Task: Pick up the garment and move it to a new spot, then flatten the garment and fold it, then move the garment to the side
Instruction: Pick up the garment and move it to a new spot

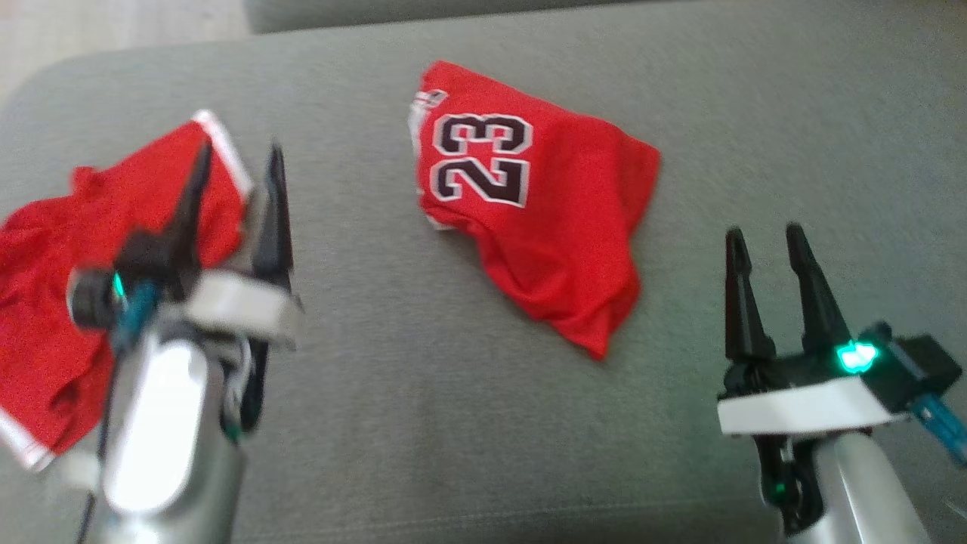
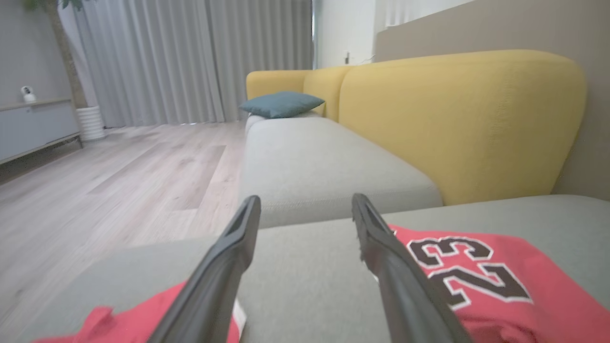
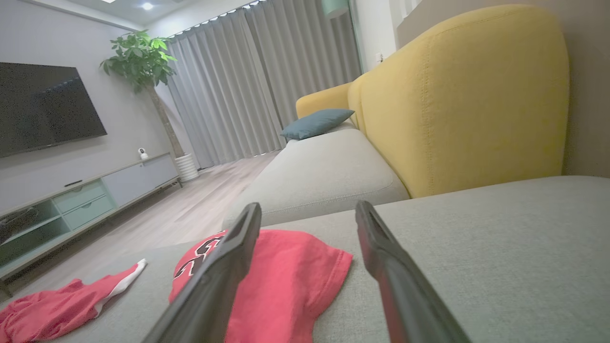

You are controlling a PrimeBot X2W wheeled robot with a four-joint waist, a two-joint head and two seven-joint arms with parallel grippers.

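**A:** How does the garment look to you?

**B:** You have a red jersey [image 1: 559, 227] that lies crumpled, not flat. It carries a black "23" with a white outline, and it has a white edge at one end. A second red garment [image 1: 45, 249] with white trim lies bunched at your left.

**A:** And the surface, and the room?

**B:** Both pieces lie on a grey sofa seat [image 1: 423, 423]. Behind it you see a yellow backrest [image 3: 457, 105], a teal cushion [image 3: 317, 123] and grey curtains [image 3: 248, 85]. There is also a wooden floor [image 2: 119, 181], a dark television [image 3: 47, 109] and a green plant [image 3: 143, 57].

**A:** Where do the pieces lie relative to the fingers?

**B:** The jersey lies between your two arms and touches neither. Your right fingers [image 1: 740, 302] stand apart with nothing between them, to the lower right of the jersey. Your left fingers [image 1: 273, 211] are also spread wide and hold nothing. They hover over the inner edge of the second garment, and you cannot tell if they touch the cloth.
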